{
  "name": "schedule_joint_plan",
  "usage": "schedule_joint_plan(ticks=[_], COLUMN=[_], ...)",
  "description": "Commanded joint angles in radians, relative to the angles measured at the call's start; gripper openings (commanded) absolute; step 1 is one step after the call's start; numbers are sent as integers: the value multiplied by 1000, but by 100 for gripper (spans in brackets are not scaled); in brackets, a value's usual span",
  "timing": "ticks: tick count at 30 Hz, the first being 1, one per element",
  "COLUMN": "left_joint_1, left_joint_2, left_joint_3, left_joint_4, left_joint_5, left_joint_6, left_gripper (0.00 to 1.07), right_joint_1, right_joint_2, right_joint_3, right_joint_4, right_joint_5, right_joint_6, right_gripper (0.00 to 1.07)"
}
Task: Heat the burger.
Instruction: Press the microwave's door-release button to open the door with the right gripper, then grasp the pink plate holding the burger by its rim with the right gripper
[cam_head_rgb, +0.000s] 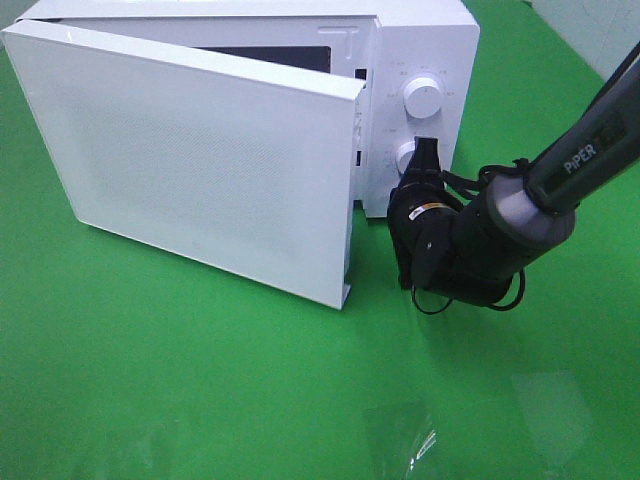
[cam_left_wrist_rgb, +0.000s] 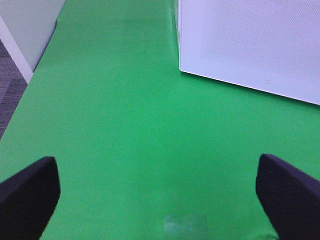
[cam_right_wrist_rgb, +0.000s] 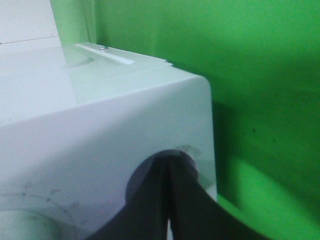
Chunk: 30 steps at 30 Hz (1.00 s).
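Right arm (cam_head_rgb: 575, 155) slants down, jaws pressed together at microwave (cam_head_rgb: 200, 160) lower knob (cam_head_rgb: 404, 156); left jaws spread over table (cam_left_wrist_rgb: 125, 130).

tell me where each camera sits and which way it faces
exterior high: mounted above, looking down at the white microwave on the green table; right arm shows.
left wrist: low over the table, facing the microwave door; open left fingers show.
right wrist: close against the microwave's control panel; shut right fingers show.
shared: all three see the microwave.
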Motion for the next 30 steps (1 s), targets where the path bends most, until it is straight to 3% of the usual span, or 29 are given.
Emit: schedule_joint_plan(ticks=[1,11,25,30], left_joint_1=[2,2,2,2], left_joint_2=[-18,-18,-18,-18], left_joint_3=[2,2,2,2], left_joint_4=[-7,-7,-7,-7], left_joint_5=[-14,-14,-14,-14], left_joint_6=[-4,-4,-3,-4], left_gripper=[100,100,100,100], right_joint_1=[-59,-57,15,36], right_joint_2=[1,-12,-136,-172], right_joint_3=[-120,-101,107,184], right_joint_4=[-97,-110,-134,-212], right_joint_5=[-309,-265,-102,-29], right_joint_6=[21,18,58,64], right_gripper=[0,0,0,0])
